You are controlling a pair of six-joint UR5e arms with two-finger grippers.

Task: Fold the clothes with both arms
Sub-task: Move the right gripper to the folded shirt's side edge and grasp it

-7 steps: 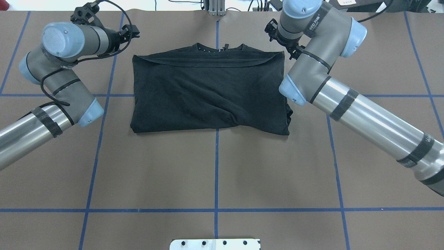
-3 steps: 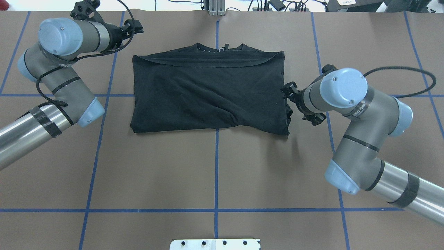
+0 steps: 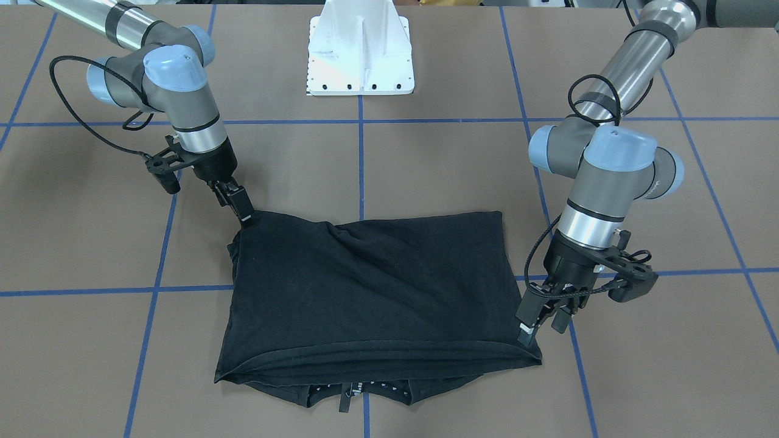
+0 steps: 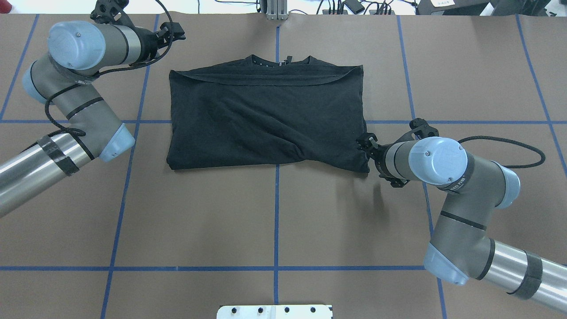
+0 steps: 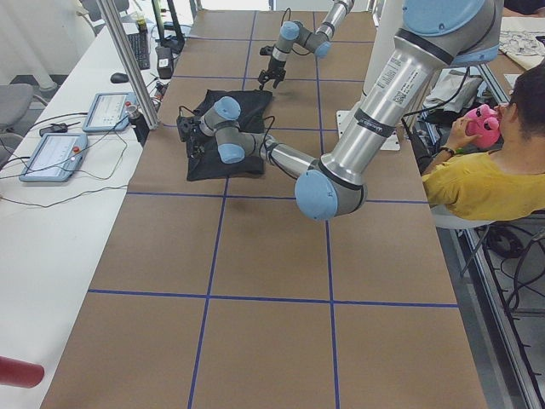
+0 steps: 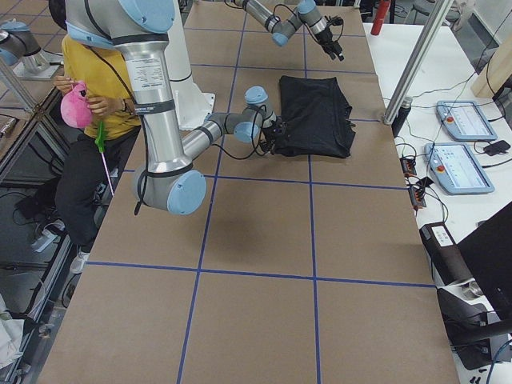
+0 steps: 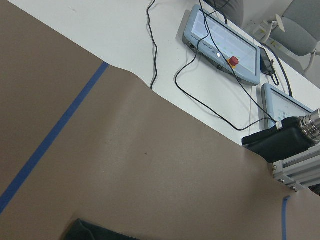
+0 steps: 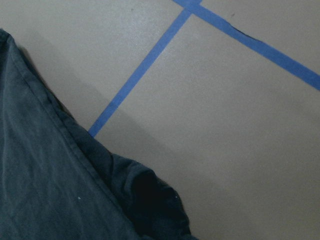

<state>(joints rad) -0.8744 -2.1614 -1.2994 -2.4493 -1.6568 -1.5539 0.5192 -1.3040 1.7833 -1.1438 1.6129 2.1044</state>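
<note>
The black T-shirt (image 4: 266,115) lies folded into a rectangle on the brown table, collar (image 4: 279,60) at the far edge. Its graphic is hidden. It also shows in the front view (image 3: 377,292). My right gripper (image 4: 367,144) is at the shirt's near right corner; in the front view (image 3: 243,213) its tips touch that corner and look open. My left gripper (image 3: 541,322) hangs open just above the far left corner, next to the folded hem. The overhead view shows the left gripper (image 4: 175,30) too. The right wrist view shows the shirt corner (image 8: 45,190) and no fingers.
The white pedestal base (image 3: 360,55) stands at the robot's side of the table. Blue tape lines (image 4: 277,221) cross the brown cover. A white bench with control tablets (image 6: 456,164) runs along the far edge. A seated person in yellow (image 5: 485,179) is behind the robot.
My right arm swung from the shirt's far right corner down to its near right corner. My left gripper drifted slightly away from the far left corner. The shirt did not move.
</note>
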